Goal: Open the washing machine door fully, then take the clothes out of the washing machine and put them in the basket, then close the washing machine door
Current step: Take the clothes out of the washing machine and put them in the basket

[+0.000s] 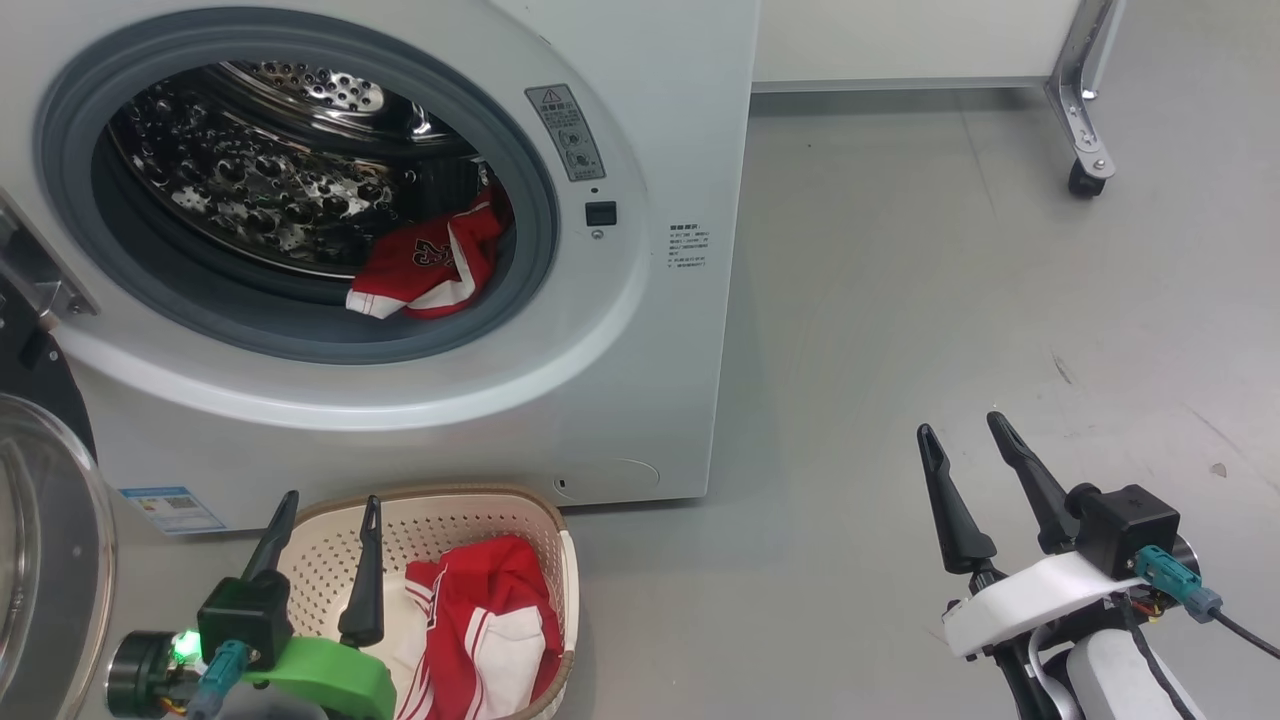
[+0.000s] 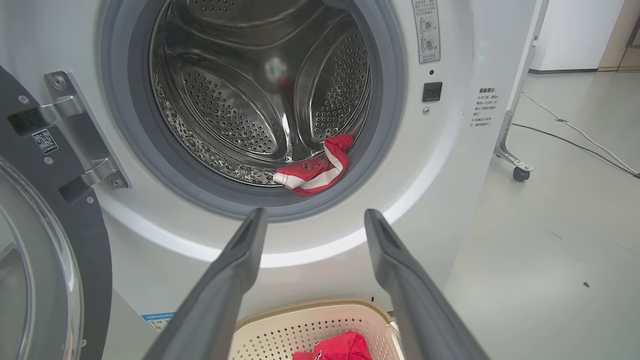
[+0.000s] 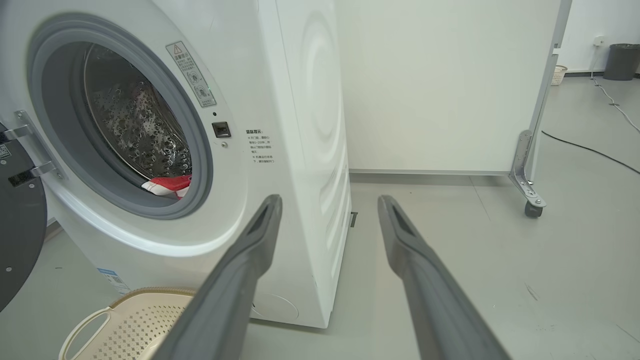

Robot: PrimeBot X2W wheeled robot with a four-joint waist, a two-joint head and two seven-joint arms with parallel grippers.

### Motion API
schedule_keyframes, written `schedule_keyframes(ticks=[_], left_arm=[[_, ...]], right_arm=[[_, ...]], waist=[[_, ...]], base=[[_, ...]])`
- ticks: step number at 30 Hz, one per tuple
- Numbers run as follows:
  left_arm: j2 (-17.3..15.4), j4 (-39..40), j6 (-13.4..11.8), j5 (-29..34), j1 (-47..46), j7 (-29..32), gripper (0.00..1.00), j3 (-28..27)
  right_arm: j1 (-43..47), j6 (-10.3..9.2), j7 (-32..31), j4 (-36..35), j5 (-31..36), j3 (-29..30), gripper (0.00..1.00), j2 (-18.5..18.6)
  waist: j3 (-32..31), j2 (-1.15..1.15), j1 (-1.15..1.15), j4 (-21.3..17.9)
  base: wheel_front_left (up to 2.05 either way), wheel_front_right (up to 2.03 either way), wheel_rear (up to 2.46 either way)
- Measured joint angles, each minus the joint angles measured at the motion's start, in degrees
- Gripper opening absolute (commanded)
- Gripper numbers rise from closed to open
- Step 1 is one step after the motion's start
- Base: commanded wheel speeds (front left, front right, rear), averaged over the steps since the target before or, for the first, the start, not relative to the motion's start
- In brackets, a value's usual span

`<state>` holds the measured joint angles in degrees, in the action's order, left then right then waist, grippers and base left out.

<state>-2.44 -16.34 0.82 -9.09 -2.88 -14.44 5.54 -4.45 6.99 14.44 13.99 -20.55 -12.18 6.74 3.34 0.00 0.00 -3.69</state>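
The washing machine [image 1: 660, 130] stands with its door [image 1: 40, 540] swung wide to the left. One red and white jersey [image 1: 435, 265] lies at the lower right of the steel drum [image 2: 260, 90]. Another red jersey [image 1: 490, 620] lies inside the cream basket [image 1: 470, 505] on the floor below the opening. My left gripper [image 1: 335, 505] hangs open and empty over the basket's left half. My right gripper [image 1: 965, 430] is open and empty over bare floor, to the right of the machine.
A white panel on a metal leg with a caster [image 1: 1088, 180] stands at the back right. A cable [image 2: 575, 135] runs across the grey floor [image 1: 950, 300] there. The door's hinge brackets [image 2: 70, 130] sit left of the opening.
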Motion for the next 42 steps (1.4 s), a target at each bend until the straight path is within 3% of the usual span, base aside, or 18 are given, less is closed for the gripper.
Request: schedule_keyframes(ticks=[18, 30, 42], left_arm=[[0.00, 1.93, -0.57, 0.00, 0.28, 0.00, 1.00, 0.08], [-0.34, 5.06, -1.10, 0.86, -1.29, 0.89, 1.00, 0.91], [-4.03, 6.50, -1.58, 1.08, -15.12, 10.33, 1.00, -2.07]], right_arm=[[-0.01, 0.00, 0.00, -0.81, -0.07, -0.09, 1.00, -0.08], [-0.20, 0.00, 0.00, -2.63, -0.45, -0.11, 1.00, 0.23], [-4.59, 0.00, 0.00, -4.97, -1.09, -1.04, 1.00, 0.65]], waist=[[1.95, 0.00, 0.00, -0.47], [8.54, 0.00, 0.00, -1.78], [17.54, 0.00, 0.00, -4.49]], base=[[0.00, 0.00, 0.00], [0.00, 0.00, 0.00], [0.00, 0.00, 0.00]])
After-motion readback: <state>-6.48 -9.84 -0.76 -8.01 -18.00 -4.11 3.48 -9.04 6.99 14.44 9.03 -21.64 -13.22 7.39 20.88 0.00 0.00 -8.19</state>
